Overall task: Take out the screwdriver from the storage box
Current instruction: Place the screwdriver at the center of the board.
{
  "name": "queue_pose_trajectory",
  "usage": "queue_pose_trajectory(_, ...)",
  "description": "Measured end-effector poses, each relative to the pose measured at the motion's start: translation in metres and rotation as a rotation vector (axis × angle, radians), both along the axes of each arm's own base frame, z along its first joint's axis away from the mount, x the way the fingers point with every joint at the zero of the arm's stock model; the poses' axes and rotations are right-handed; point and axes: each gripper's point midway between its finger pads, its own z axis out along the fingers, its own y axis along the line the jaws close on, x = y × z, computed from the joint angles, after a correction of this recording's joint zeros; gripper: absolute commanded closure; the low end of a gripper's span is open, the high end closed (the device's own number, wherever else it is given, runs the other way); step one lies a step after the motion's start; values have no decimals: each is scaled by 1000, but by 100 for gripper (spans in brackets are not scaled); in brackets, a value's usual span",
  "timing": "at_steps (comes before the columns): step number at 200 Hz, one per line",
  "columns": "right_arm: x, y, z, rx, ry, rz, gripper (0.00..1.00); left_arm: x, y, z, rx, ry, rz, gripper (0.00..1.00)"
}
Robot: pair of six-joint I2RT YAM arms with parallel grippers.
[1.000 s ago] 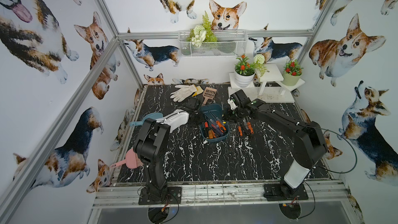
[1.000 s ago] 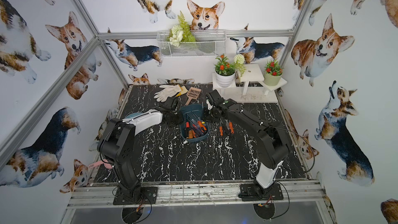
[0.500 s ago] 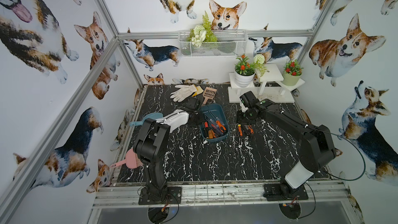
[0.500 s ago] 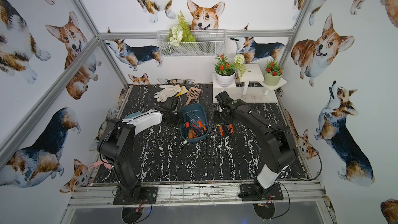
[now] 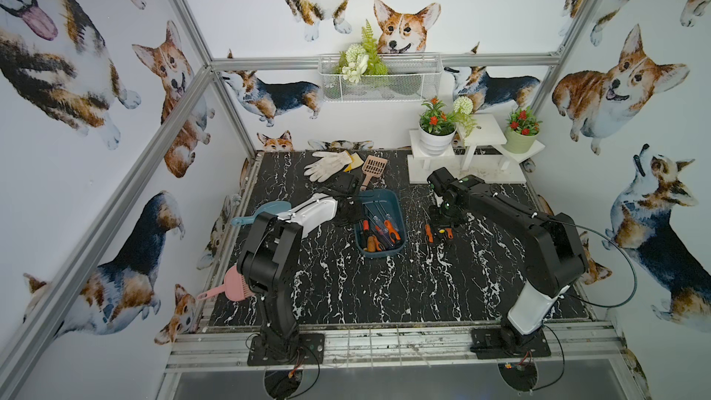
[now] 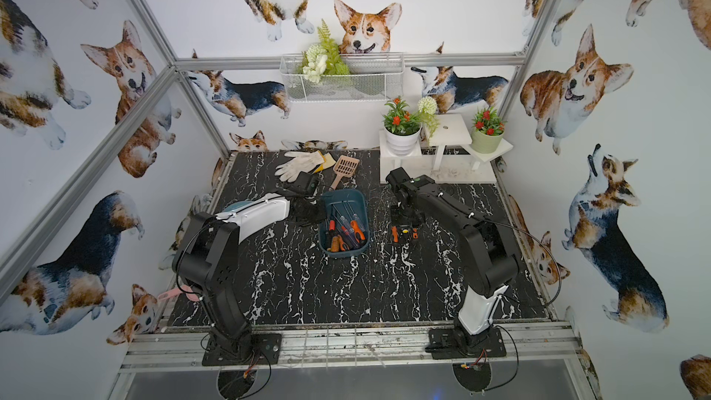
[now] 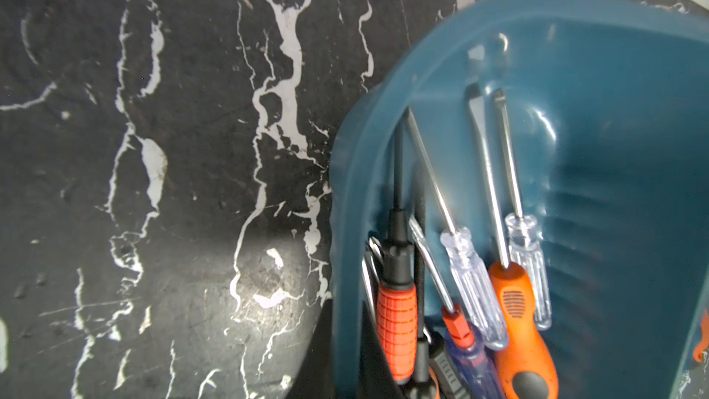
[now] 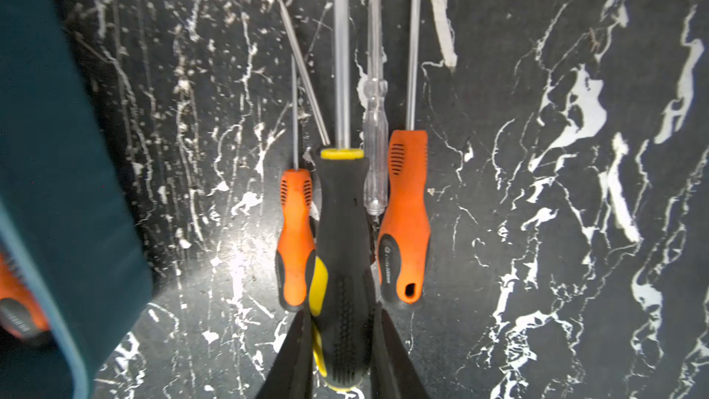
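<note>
In your right wrist view the dark teal plastic storage box [image 8: 57, 147] is a blurred, cropped edge, and the tip of the black-and-yellow-handled screwdriver [image 8: 341, 224] runs off-frame. The right gripper [image 8: 342, 310] shows only 2 finger edges there; in both top views its wrist hides it.

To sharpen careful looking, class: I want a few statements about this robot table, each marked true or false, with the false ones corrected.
1. The box holds several screwdrivers. True.
2. The right jaws are empty. False: they grip a black-and-yellow screwdriver.
3. Two orange screwdrivers lie on the table outside the box. True.
4. The glove lies in the box. False: it lies on the table, behind the box.
</note>
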Motion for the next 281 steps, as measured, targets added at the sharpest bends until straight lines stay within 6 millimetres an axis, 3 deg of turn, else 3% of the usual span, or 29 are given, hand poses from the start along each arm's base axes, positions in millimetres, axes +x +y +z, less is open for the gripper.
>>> queue_pose_trajectory(94, -3, -4, -25, -53, 62, 16, 100, 0, 0, 4, 12, 0, -19, 100)
queue_pose_trajectory(151, -5, -2, -35, -51, 96, 19, 84, 1, 0, 5, 14, -2, -23, 100)
queue_pose_trajectory(223, -1, 1, -34, -48, 89, 22, 54, 1, 0, 5, 14, -1, -22, 100)
queue_pose_trajectory(281, 0, 1, -31, -41, 81, 19, 50, -1, 2, 2, 16, 8, -14, 100)
